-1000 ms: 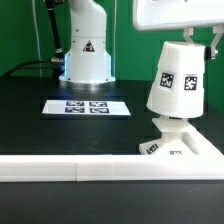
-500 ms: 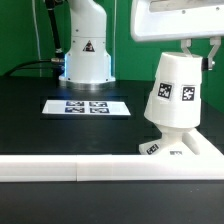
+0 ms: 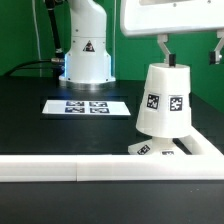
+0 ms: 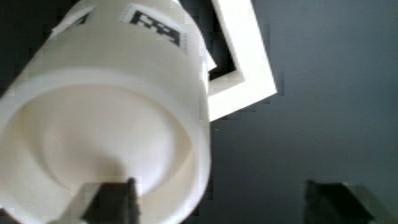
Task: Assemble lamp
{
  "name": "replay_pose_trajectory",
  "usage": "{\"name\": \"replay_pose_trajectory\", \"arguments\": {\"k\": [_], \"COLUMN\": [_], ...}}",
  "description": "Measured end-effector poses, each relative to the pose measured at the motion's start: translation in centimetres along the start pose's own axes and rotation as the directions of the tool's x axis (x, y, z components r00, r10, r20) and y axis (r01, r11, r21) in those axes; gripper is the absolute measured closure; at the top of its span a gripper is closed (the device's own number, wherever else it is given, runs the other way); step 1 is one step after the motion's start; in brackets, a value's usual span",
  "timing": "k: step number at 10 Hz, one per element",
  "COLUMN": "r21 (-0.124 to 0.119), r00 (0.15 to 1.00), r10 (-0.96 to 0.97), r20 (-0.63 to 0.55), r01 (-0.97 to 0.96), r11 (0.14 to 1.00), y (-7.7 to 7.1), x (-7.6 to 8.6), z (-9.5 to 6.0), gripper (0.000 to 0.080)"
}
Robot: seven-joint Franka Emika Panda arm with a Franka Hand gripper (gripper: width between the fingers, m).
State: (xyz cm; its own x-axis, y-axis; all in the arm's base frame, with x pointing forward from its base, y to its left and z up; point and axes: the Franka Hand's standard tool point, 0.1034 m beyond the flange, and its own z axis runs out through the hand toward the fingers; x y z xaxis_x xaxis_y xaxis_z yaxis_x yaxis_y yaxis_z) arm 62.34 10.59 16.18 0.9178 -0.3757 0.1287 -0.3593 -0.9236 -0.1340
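Observation:
The white cone shade point(image 3: 164, 100) stands upright over the flat square base point(image 3: 150, 150) at the exterior view's right, next to the rail. The bulb is hidden under the shade. My gripper point(image 3: 192, 55) hangs just above the shade's top with its jaws partly open. One finger point(image 3: 165, 50) is at the shade's narrow top and the other is well off to the side. In the wrist view the shade point(image 4: 107, 110) fills the left half of the picture. One finger point(image 4: 116, 200) overlaps its rim, and the gripper point(image 4: 222, 200) holds nothing between its fingers.
The marker board point(image 3: 87, 106) lies flat on the black table in front of the arm's white pedestal point(image 3: 87, 55). The long white border rail point(image 3: 70, 168) runs along the front and turns back at the exterior view's right.
The shade has gone from tilted to upright and shifted towards the exterior view's left, the base sliding a little with it. The gripper moved the same way above it.

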Motion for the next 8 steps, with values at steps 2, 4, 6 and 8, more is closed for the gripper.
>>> {"name": "replay_pose_trajectory", "arguments": {"k": [2, 4, 6, 8], "r21": [-0.031, -0.048, -0.078, -0.078], "r00": [0.998, 0.995, 0.995, 0.995], "r10": [0.021, 0.018, 0.002, 0.003], "r20": [0.066, 0.097, 0.102, 0.100], "r01": [-0.019, -0.013, 0.007, 0.005], "r11": [0.999, 0.999, 0.997, 0.997], "y": [0.1, -0.8, -2.5, -3.3], "x": [-0.4, -0.4, -1.1, -1.9], "z": [-1.4, -2.2, -2.4, -2.2], "gripper": [0.0120, 0.0103, 0.0101, 0.0101]}}
